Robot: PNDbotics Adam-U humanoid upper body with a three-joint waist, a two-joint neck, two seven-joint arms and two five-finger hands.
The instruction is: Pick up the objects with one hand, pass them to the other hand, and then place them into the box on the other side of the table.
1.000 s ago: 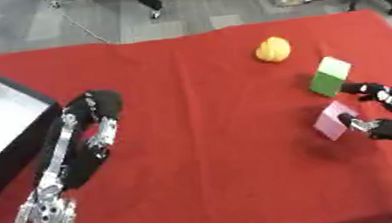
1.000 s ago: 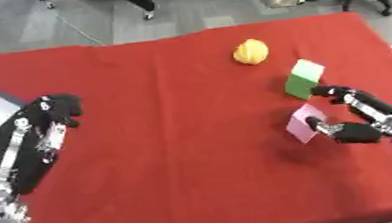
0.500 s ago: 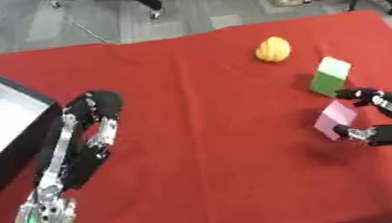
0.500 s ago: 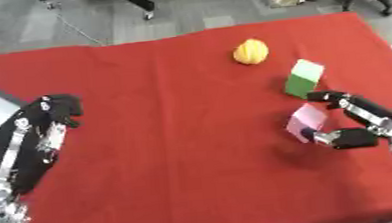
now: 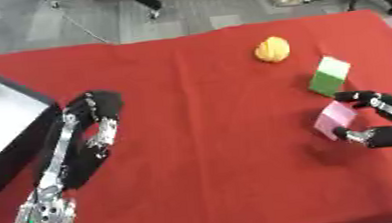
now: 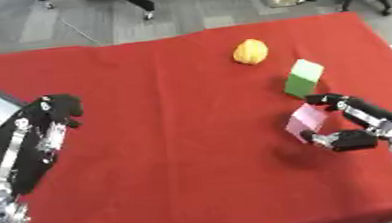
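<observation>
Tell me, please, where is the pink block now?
The pink block is at the table's right side, between the right hand's open fingers, just below the green block.

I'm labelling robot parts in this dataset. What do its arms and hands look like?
The left arm is a black and silver linkage with a silver end plate bearing a red and green marking. The left hand is black. The right hand is black with silver finger segments.

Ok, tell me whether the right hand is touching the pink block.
Touching. The left eye view shows the right hand open around the pink block, fingers above and thumb below.
</observation>
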